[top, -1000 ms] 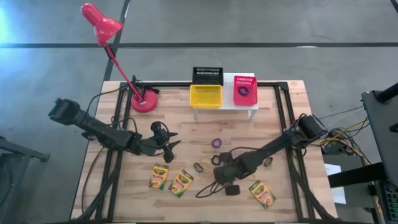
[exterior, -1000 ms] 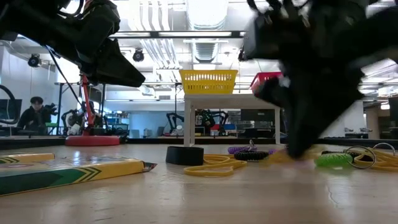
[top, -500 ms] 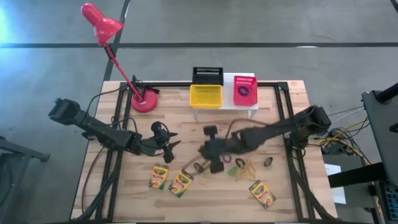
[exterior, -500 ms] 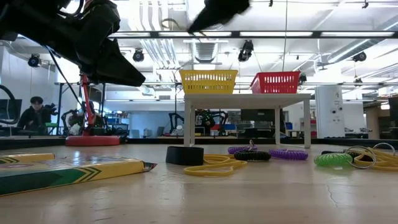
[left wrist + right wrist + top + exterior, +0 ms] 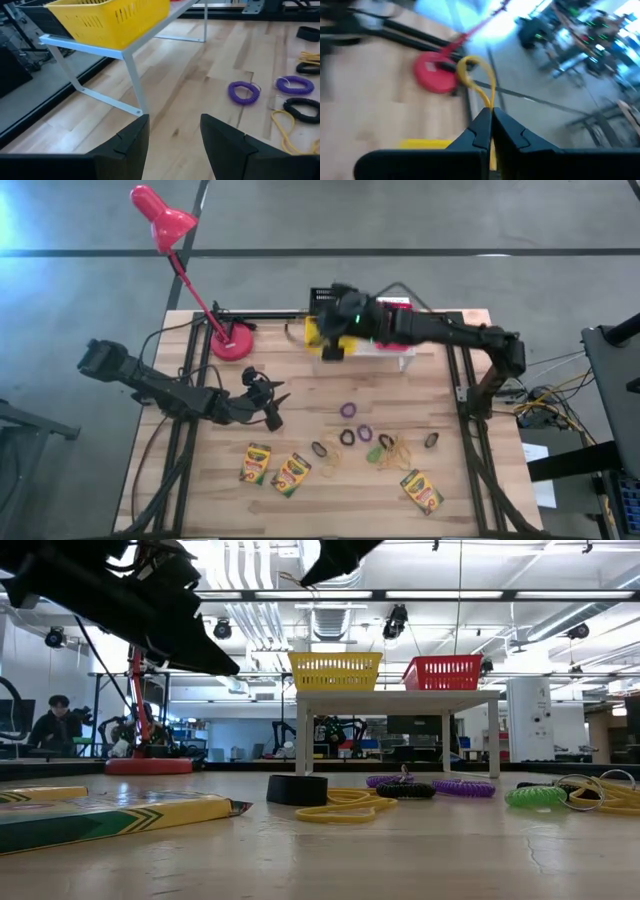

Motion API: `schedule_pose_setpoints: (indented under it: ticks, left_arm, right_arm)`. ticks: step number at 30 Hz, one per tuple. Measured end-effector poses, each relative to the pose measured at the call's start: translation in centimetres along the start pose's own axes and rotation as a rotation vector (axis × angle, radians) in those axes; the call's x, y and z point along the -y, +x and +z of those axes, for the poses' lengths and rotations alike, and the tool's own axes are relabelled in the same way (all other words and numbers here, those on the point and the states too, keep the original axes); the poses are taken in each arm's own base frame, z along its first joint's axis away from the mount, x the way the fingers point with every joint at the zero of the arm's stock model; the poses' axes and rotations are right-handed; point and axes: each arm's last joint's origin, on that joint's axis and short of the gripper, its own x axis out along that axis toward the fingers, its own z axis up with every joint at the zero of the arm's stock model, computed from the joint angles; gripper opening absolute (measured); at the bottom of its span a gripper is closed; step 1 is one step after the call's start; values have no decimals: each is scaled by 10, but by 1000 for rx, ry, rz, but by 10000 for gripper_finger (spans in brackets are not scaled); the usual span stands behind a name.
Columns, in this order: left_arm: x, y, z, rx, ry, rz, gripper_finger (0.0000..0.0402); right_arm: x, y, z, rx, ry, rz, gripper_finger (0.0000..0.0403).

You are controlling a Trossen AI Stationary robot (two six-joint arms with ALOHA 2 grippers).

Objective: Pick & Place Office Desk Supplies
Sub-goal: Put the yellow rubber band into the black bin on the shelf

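Note:
My right gripper (image 5: 327,330) hangs high above the yellow basket (image 5: 318,338) on the white riser (image 5: 392,348), shut on a yellow rubber band (image 5: 476,75). My left gripper (image 5: 172,134) stands open above the table's left middle (image 5: 274,406), with nothing between its fingers. Three crayon boxes (image 5: 256,464) (image 5: 291,475) (image 5: 421,491) lie flat near the front edge. Purple rings (image 5: 349,410) (image 5: 365,432), black rings (image 5: 319,449), a green ring (image 5: 373,454) and more rubber bands (image 5: 396,446) lie on the table's middle. A black basket (image 5: 333,300) and a red basket (image 5: 395,326) also stand by the riser. My right gripper pinches the rubber band at one spot of its loop (image 5: 490,106) between its two shut fingertips. The rest of the loop stands out beyond the fingertips, lifted clear of the table and the basket. The fingers slant gently down toward the table's far left.
A red desk lamp stands with its base (image 5: 232,340) at the far left, its head out beyond the table. A black metal frame (image 5: 455,370) runs along the table's edges. Bare wood lies between the riser and the rings.
My right gripper has risen from the table near the front middle and swung toward the far edge, ending above the yellow basket, shut all the while with the rubber band lifted clear. My left gripper has turned slightly in place.

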Motion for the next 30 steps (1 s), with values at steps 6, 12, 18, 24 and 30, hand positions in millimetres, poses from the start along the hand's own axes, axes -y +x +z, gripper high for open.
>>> schedule_pose_setpoints:
  ticks: [6,12,18,24,30]
  left_arm:
    - [0,0,0,-5,1,-14,179]
    - [1,0,-1,-12,-21,-33,179]
    - [1,0,-1,-12,-24,-33,179]
    - [1,0,-1,-12,-23,-33,179]
    - [1,0,-1,-12,-23,-33,179]
  right_arm:
    - [56,10,-32,-78,105,-122,8]
    - [77,23,-78,-138,248,-56,8]
    - [75,32,-106,-205,307,-27,8]
    - [70,34,-113,-229,348,-19,8]
    - [64,37,-122,-262,392,-9,11]
